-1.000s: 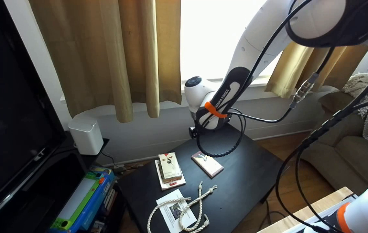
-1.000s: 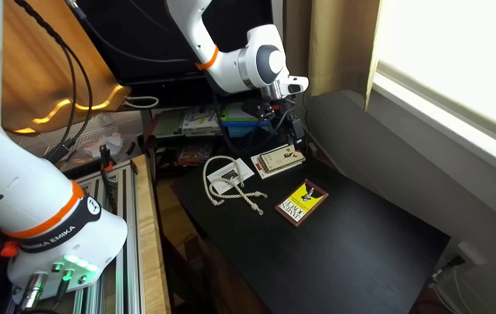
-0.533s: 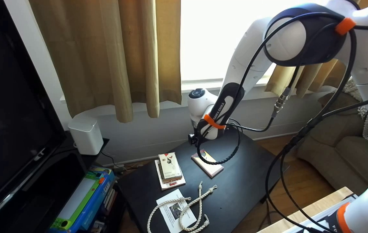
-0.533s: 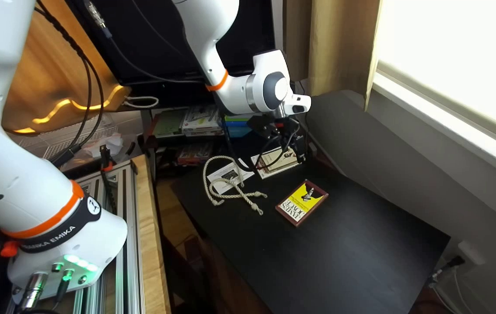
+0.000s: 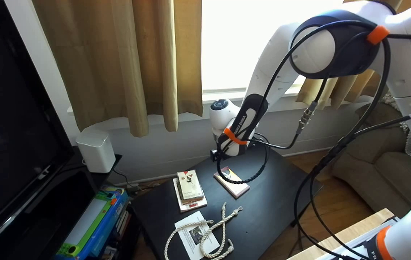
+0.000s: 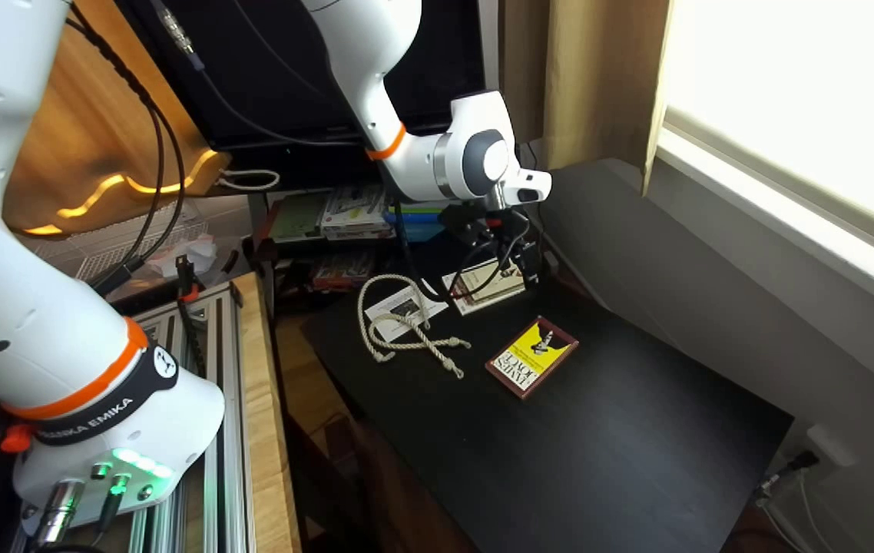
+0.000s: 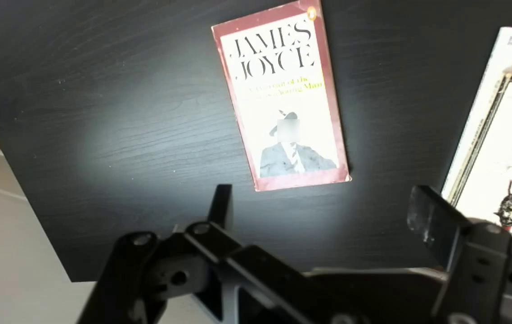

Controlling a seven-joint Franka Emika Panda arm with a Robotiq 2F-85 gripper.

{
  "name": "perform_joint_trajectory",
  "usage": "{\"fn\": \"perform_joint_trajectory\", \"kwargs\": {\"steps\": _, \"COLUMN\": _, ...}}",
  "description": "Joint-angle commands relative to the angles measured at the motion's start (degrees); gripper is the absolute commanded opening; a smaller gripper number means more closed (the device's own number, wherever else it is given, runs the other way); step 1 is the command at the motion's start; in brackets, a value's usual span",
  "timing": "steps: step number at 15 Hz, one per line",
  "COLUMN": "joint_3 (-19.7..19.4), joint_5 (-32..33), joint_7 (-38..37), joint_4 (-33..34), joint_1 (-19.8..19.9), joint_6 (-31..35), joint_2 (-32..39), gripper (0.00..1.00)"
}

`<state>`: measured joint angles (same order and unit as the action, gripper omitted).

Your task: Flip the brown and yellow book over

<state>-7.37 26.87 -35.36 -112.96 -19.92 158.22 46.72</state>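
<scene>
Jaws stand wide apart above the dark bench (image 7: 148,135), the brown and yellow book (image 7: 285,103) lying front cover up beyond their tips in the wrist view; nearby, a stack of books (image 5: 191,187) and rope (image 5: 224,220) crossing a printed sheet (image 5: 187,238)

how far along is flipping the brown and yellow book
Done: no flip apparent; the brown and yellow book lies flat on the table, title side up. In progress: no grip; the open hand hovers clear of it. Left: likely grasping, turning and releasing it, with the other side showing.
</scene>
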Motion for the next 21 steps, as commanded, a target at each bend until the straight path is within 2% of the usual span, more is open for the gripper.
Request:
{"fn": "perform_joint_trajectory", "kwargs": {"steps": 1, "joint_3": -2.0, "joint_5": -5.2, "joint_7": 2.4, "joint_4": 3.0, "joint_1": -2.5, "joint_6": -1.8, "joint_2": 4.0, "gripper": 1.0}}
{"fn": "perform_joint_trajectory", "kwargs": {"steps": 5, "joint_3": -3.6, "joint_5": -7.8, "joint_7": 3.3, "joint_4": 6.2, "joint_1": -4.1, "joint_6": -3.3, "joint_2": 8.2, "gripper": 1.0}}
{"fn": "perform_joint_trajectory", "kwargs": {"steps": 21, "joint_3": -1.5, "joint_5": -12.6, "joint_7": 15.8, "joint_4": 23.7, "joint_1": -0.6, "joint_6": -6.9, "joint_2": 25.9, "gripper": 1.0}}
